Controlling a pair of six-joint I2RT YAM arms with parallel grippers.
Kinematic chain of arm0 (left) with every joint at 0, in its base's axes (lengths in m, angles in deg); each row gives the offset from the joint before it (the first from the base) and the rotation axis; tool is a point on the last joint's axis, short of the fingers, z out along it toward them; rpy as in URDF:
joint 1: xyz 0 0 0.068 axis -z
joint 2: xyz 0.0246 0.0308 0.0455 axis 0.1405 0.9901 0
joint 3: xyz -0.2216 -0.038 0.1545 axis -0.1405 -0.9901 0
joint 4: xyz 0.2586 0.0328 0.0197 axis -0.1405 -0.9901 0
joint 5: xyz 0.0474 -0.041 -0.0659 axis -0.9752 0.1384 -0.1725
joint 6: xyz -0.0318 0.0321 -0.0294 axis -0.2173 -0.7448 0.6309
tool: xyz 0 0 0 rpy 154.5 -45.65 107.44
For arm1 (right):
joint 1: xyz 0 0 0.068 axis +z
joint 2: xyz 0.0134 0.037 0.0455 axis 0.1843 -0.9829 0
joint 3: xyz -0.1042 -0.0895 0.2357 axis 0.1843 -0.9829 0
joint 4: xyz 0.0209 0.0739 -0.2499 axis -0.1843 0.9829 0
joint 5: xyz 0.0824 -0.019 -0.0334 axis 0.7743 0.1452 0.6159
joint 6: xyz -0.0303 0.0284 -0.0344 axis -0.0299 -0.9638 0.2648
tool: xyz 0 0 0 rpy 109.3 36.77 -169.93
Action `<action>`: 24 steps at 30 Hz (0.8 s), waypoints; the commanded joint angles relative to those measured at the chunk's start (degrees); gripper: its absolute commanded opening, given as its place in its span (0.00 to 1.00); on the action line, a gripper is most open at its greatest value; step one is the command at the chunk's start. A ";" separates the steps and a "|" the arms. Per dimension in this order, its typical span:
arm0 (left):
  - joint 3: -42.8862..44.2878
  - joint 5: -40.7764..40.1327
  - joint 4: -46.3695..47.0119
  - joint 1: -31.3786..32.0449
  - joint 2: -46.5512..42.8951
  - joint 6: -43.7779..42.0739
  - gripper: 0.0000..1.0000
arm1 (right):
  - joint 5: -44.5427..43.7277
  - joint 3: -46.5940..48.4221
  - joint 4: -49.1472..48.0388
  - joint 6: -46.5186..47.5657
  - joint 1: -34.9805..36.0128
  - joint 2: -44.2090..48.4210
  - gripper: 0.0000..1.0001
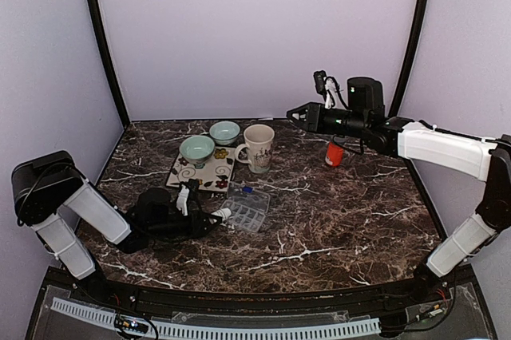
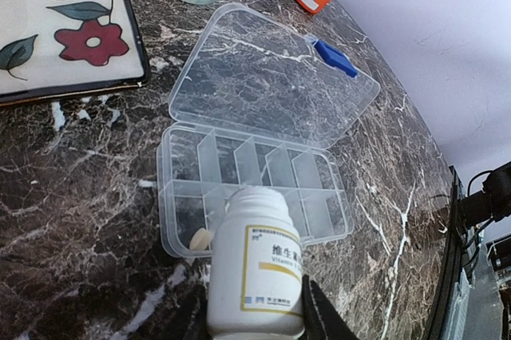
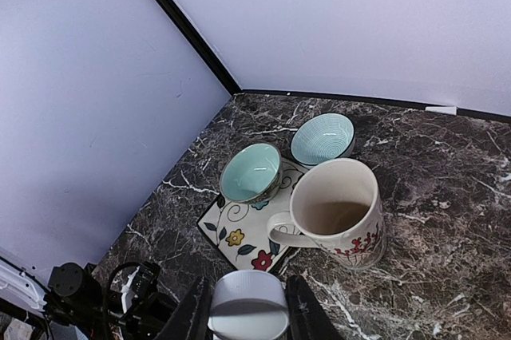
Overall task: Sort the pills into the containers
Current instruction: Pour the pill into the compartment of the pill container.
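Note:
My left gripper (image 2: 255, 312) is shut on a white pill bottle (image 2: 255, 264) with a yellow-edged label. The bottle is tipped, its open mouth over the near row of a clear compartment box (image 2: 319, 196) whose lid lies open. One pale pill (image 2: 200, 238) rests in the near-left compartment beside the bottle's mouth. In the top view this gripper (image 1: 209, 220) lies low at the box (image 1: 247, 208). My right gripper (image 3: 248, 312) is shut on a white ribbed cap (image 3: 248, 304). It hangs high above the table (image 1: 297, 115), right of the mug.
A flowered mug (image 1: 259, 147) and two pale blue bowls (image 1: 196, 149) (image 1: 224, 132) stand at the back around a floral tile (image 1: 204, 172). An orange bottle (image 1: 334, 152) stands at the back right. A blue latch (image 2: 334, 57) sticks out of the box lid.

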 commanded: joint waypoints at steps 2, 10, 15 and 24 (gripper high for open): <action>0.22 -1.27 -1.74 0.64 -2.43 -1.11 0.00 | 0.30 1.40 -1.78 -0.20 -0.48 -0.31 0.26; 0.26 -1.68 -2.09 0.82 -2.79 -1.31 0.00 | 0.41 1.31 -1.92 -0.38 -0.45 -0.35 0.26; 0.36 -1.96 -2.39 1.02 -2.71 -1.49 0.00 | 0.37 1.17 -1.87 -0.38 -0.49 -0.14 0.26; 0.45 -3.12 -3.49 1.52 -3.35 -1.89 0.00 | 0.52 1.05 -2.03 -0.56 -0.50 -0.40 0.26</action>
